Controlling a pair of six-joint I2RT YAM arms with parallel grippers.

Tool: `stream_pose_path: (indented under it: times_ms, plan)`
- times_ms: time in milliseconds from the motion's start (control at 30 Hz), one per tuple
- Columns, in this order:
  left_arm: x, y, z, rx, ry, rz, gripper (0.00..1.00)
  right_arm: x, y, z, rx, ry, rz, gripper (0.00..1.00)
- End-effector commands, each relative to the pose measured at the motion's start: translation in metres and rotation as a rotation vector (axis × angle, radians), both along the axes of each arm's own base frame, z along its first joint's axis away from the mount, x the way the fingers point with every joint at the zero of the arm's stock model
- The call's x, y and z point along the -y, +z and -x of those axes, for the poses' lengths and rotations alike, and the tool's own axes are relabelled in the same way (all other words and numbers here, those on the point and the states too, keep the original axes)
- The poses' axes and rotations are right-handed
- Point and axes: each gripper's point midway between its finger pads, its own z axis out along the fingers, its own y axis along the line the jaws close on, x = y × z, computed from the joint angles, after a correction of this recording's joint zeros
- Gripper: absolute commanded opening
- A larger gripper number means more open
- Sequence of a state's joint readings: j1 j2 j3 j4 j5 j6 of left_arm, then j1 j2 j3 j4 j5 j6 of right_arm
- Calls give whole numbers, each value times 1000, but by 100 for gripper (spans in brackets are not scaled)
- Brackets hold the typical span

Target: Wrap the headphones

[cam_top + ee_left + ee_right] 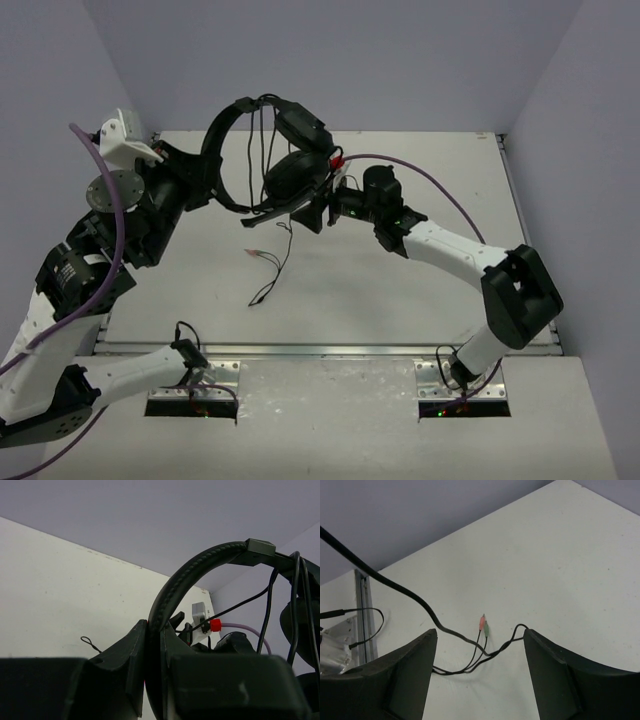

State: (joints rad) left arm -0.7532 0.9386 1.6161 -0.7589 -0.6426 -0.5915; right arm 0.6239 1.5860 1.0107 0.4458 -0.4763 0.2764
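Observation:
The black headphones hang in the air over the back of the table. My left gripper is shut on the headband, which is pinched between its fingers and arches up to the right. The two earcups dangle at the other end, with the boom mic below them. The thin black cable drops to the table, and its pink and green plugs lie flat. My right gripper is open right beside the lower earcup, and the cable lies on the table under its gap.
Purple robot cables loop off both arms. A metal rail and mounting plates run along the table's near edge. Grey walls close the back and both sides.

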Motion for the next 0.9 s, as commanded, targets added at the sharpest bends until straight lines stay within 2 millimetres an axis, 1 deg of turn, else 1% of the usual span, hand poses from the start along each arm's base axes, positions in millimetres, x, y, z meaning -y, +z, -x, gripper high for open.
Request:
stream_pose_path:
  times_ms: [0,33,67,133,167,200,233,267,300,367,400,433,467,500,533,600,633,667,700,733,767,800,833,867]
  plan:
    - [-2,37,4,87,2,128,0,-16,22,-5,55,46,-77,71]
    - [-2,37,3,85,4,129,0,-18,17,-3,32,51,-89,71]
    - [-1,37,3,85,1,134,0,-20,17,-5,37,54,-105,70]
    - [1,39,2,86,-2,142,0,-24,14,-5,10,66,-121,65]
    - [-1,41,3,87,-1,148,0,-26,18,-5,18,75,-142,63]
    - [-1,42,3,86,1,152,0,-30,14,-3,8,97,-150,60]
    - [-2,42,3,82,12,156,0,-32,15,-2,-12,107,-169,58]
    - [-3,42,3,80,14,161,0,-35,21,-3,5,115,-194,54]
    - [-6,46,4,87,26,175,0,-39,14,-5,-12,119,-196,49]
    - [-7,48,4,85,35,198,0,-47,16,-6,-11,133,-222,40]
    - [-12,51,5,90,58,216,0,-51,7,-8,-23,138,-218,35]
    - [-14,51,4,82,71,220,1,-55,5,-6,-29,147,-221,25]
    - [-15,53,3,82,82,237,0,-56,6,-5,-18,151,-233,20]
    - [-16,54,3,83,91,246,0,-57,5,-3,-15,153,-240,8]
    - [-16,57,0,91,103,256,0,-58,5,4,0,154,-262,1]
    - [-13,58,-5,95,112,254,0,-57,8,13,10,167,-287,1]
    - [-9,58,-12,81,128,242,0,-56,13,26,23,174,-305,1]
    - [-10,57,-17,73,157,236,0,-54,16,32,30,174,-311,1]
    - [-9,50,-31,49,222,211,0,-57,18,47,48,190,-314,1]
    - [-12,54,-33,47,251,219,0,-50,21,60,66,182,-317,1]
    - [-14,54,-37,45,284,217,0,-51,22,69,75,186,-310,1]
    - [-14,48,-48,33,346,194,0,-55,16,87,104,207,-279,1]
    - [-17,54,-51,45,380,208,0,-54,19,96,110,208,-253,1]
    - [-19,55,-55,51,413,206,0,-56,19,102,119,205,-235,1]
